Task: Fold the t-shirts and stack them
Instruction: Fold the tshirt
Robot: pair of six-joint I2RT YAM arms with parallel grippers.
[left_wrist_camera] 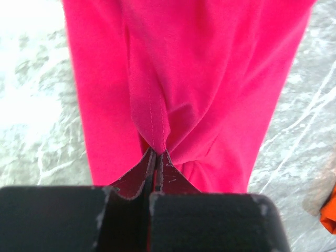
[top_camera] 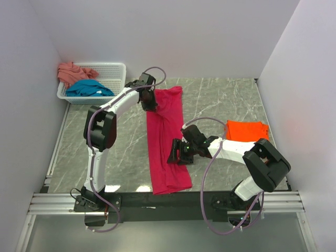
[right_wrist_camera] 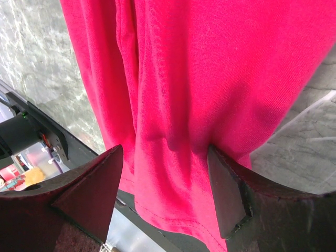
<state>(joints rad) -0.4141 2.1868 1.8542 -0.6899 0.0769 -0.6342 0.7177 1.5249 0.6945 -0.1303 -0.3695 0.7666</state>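
The magenta-red t-shirt (top_camera: 164,140) lies as a long strip down the middle of the table, its near end over the front edge. My left gripper (top_camera: 149,100) is shut on a pinched fold of it (left_wrist_camera: 152,113) at the far end. My right gripper (top_camera: 179,152) is open, its jaws wide apart over the shirt's near right part (right_wrist_camera: 173,105), one fingertip (right_wrist_camera: 223,189) pressing the cloth. A folded bright orange t-shirt (top_camera: 247,130) lies at the right. The teal t-shirt (top_camera: 88,88) and the salmon-pink t-shirt (top_camera: 72,71) sit in the basket.
A white mesh basket (top_camera: 114,72) stands at the far left corner. Walls close in the table on three sides. A black rail (top_camera: 157,202) runs along the front edge, also showing in the right wrist view (right_wrist_camera: 37,123). An orange corner (left_wrist_camera: 329,212) shows in the left wrist view.
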